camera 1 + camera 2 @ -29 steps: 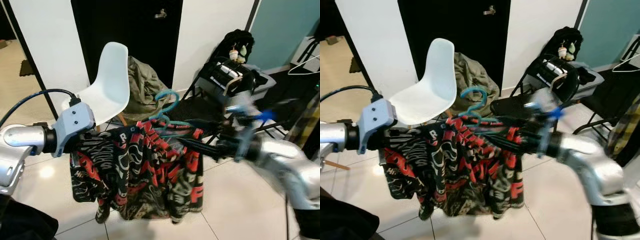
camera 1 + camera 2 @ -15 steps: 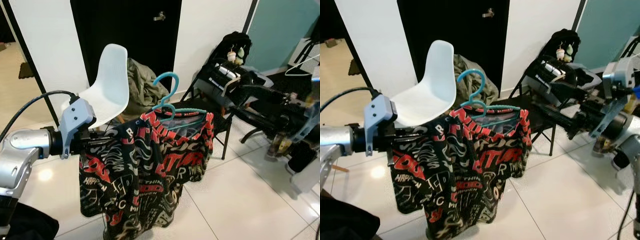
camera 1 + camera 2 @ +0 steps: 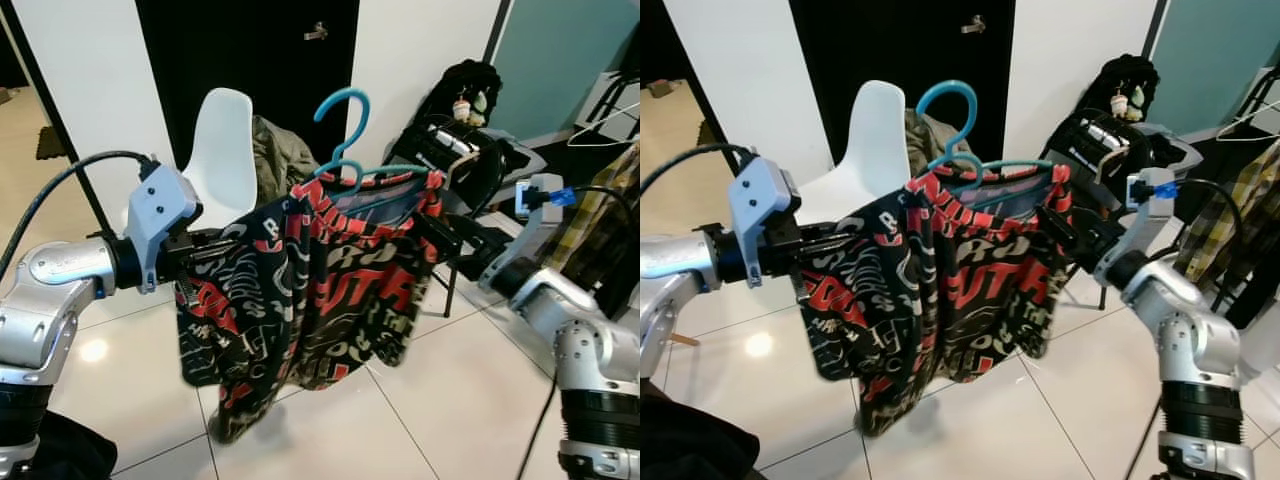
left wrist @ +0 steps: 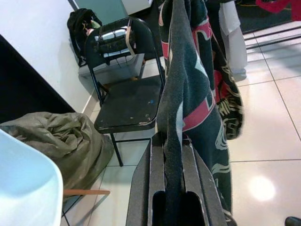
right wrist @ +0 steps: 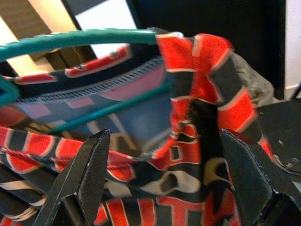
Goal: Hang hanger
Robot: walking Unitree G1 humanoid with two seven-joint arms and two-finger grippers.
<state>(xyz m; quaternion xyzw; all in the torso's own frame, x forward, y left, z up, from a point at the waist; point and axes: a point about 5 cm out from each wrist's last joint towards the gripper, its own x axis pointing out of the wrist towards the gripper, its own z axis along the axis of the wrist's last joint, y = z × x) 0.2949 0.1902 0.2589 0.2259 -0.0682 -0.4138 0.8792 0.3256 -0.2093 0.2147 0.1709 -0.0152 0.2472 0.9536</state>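
Head cam: I hold a black, red & white printed shirt (image 3: 320,290) on a teal hanger (image 3: 345,135) up in front of me, over the white tiled floor (image 3: 460,420). Hanger hook points up, free of any rail.

L gripper (image 4: 173,155): jaws closed flat on a fold of the shirt at its left side, cloth pinched between both black fingers (image 4: 143,183) (L wrist cam).

R gripper (image 5: 162,162): jaws spread wide, one to each side of the shirt's right shoulder, just below the hanger's teal bar; I can't tell if either finger touches the cloth. R arm reaches in from the right, by the hanger's right end.

Behind the shirt: white shell chair (image 3: 225,150), olive cloth bundle (image 4: 51,141) on the floor, black folding chair (image 4: 129,106) w/ a black bag (image 3: 470,85) on its back. Plaid garment (image 3: 600,225) at far right.
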